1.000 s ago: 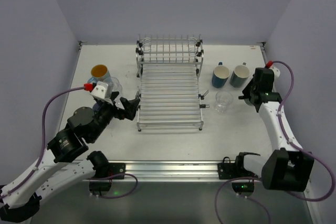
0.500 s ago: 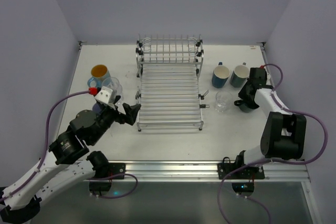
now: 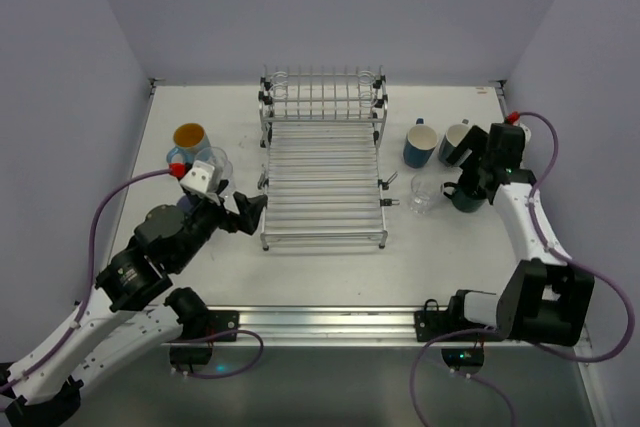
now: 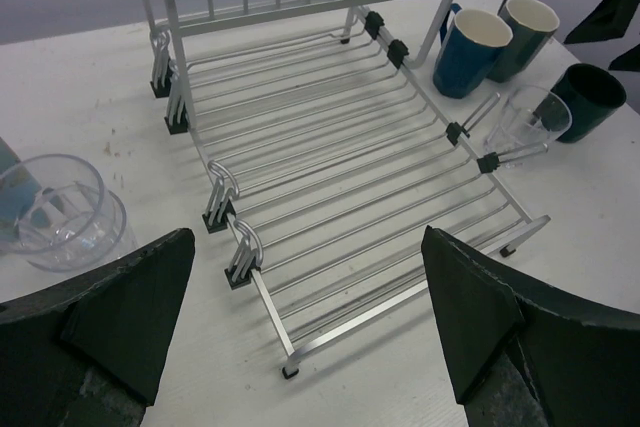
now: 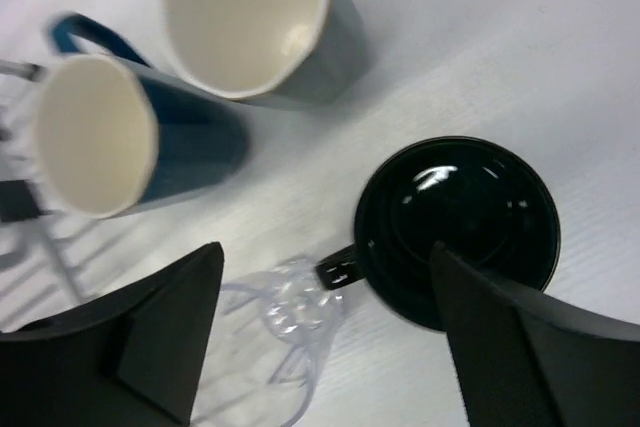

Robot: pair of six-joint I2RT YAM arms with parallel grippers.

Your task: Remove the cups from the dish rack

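Dark mug upright, right of dish rack | rack looks unloaded | right gripper jaws apart over mug: retreat straight up, miss tumbler | left gripper jaws wide, left of rack

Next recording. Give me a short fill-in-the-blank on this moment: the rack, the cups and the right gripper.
The flat tray of the dish rack holds ___ cups.
The right gripper hangs with its jaws ___ above the dark mug.
The mug with the orange inside stands on the ___ arm's side of the rack.
Missing words: no; open; left.
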